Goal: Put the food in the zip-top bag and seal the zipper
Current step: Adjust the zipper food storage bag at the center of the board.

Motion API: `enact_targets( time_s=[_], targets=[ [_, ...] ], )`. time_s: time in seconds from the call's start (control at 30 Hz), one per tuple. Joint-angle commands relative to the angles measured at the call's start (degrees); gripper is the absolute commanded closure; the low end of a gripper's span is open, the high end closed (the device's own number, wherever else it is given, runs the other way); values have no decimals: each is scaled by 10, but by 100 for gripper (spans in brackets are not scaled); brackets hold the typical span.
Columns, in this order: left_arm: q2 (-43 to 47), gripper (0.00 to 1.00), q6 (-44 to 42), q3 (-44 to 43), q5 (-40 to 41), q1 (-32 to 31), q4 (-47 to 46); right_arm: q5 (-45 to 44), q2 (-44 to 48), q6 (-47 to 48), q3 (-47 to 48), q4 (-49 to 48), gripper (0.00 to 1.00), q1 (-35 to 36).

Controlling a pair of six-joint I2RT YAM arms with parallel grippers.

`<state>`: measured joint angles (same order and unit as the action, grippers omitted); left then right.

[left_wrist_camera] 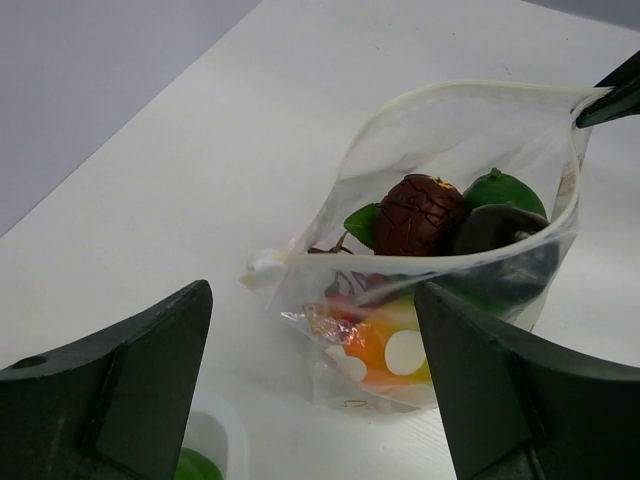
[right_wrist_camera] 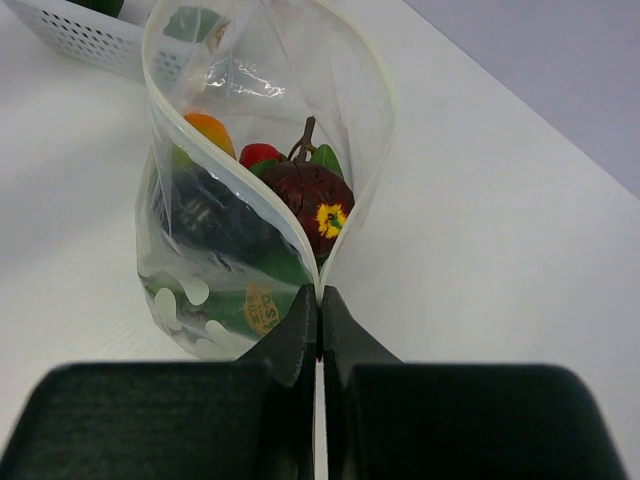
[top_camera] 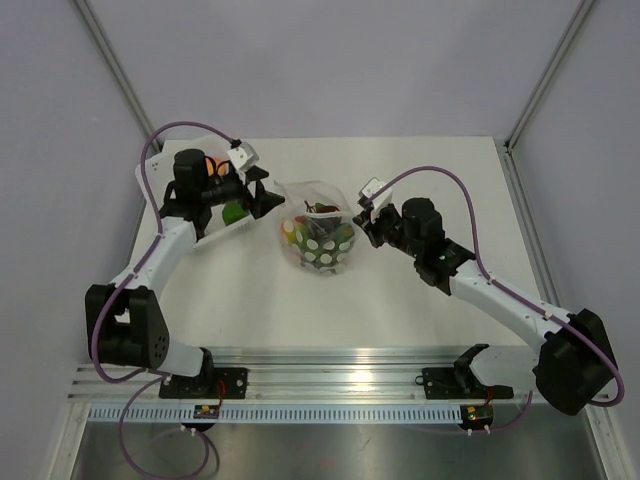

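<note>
The zip-top bag [top_camera: 318, 238] stands on the middle of the table with its mouth open. It holds several food pieces: a dark brown-red one [left_wrist_camera: 420, 213], a green one [left_wrist_camera: 505, 190] and an orange one [left_wrist_camera: 385, 345]. The zipper [left_wrist_camera: 470, 88] runs along the gaping rim. My right gripper [top_camera: 362, 222] is shut on the right end of the bag's mouth [right_wrist_camera: 319, 296]. My left gripper [top_camera: 268, 196] is open and empty, just left of the bag, with the bag [left_wrist_camera: 440, 160] ahead of its fingers [left_wrist_camera: 150, 350].
A white tray [top_camera: 212, 240] lies under the left arm, with an orange piece [top_camera: 210, 166] and a green piece [top_camera: 234, 211] in it. Its perforated wall shows in the right wrist view [right_wrist_camera: 80, 35]. The table's side edges are far off.
</note>
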<state>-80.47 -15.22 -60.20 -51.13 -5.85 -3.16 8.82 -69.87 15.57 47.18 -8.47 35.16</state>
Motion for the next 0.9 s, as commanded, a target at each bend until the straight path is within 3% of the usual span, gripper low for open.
enact_targets(
  time_s=[0.0, 0.23, 0.37, 0.6, 0.7, 0.87],
  targets=[
    [-23, 16, -68, -52, -60, 14, 45, 43, 15, 40, 1, -63, 100, -4],
    [-34, 17, -55, -20, -181, 77, 19, 59, 5, 54, 22, -36, 100, -11],
    [-86, 18, 19, -28, -245, 106, -46, 88, 1, 52, 29, -24, 100, -14],
    [-136, 17, -78, -90, -247, 100, 47, 110, -2, 53, 39, -7, 100, -19],
    [-144, 16, -167, -128, -208, 85, 140, 111, -7, 47, 43, -9, 100, -21],
    [-182, 16, -186, -163, -222, 66, 168, 112, -15, 45, 49, -9, 100, -21]
  ],
)
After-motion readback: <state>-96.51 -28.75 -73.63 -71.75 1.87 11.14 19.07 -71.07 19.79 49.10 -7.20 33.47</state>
